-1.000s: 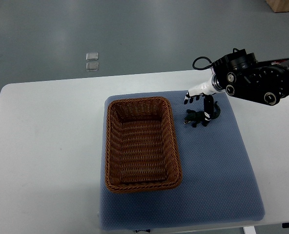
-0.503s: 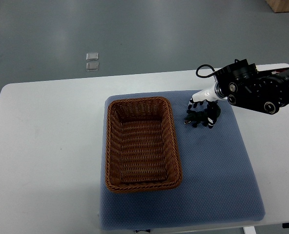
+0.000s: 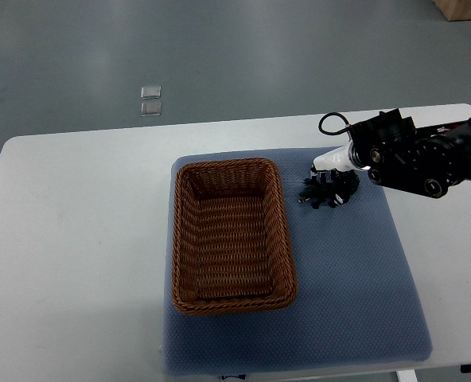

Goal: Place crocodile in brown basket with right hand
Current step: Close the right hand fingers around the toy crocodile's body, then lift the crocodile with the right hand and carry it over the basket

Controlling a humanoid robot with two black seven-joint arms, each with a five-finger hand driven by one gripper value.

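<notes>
The dark green toy crocodile lies on the blue mat, just right of the brown wicker basket. My right hand reaches in from the right edge and sits low over the crocodile. Its black fingers curl down around the toy's body, hiding much of it. The toy's head end and front legs stick out to the left, and its curled tail end shows to the right. The crocodile still rests on the mat. Nothing lies inside the basket. My left arm does not show.
The mat covers the middle of a white table. The bulky black forearm with a looped cable hangs over the mat's far right corner. Two small clear squares lie on the grey floor beyond the table.
My right hand has dropped from just above the crocodile onto it, and its fingers have closed in around the toy. The forearm has shifted slightly toward the mat's near edge. The crocodile has stayed where it was.
</notes>
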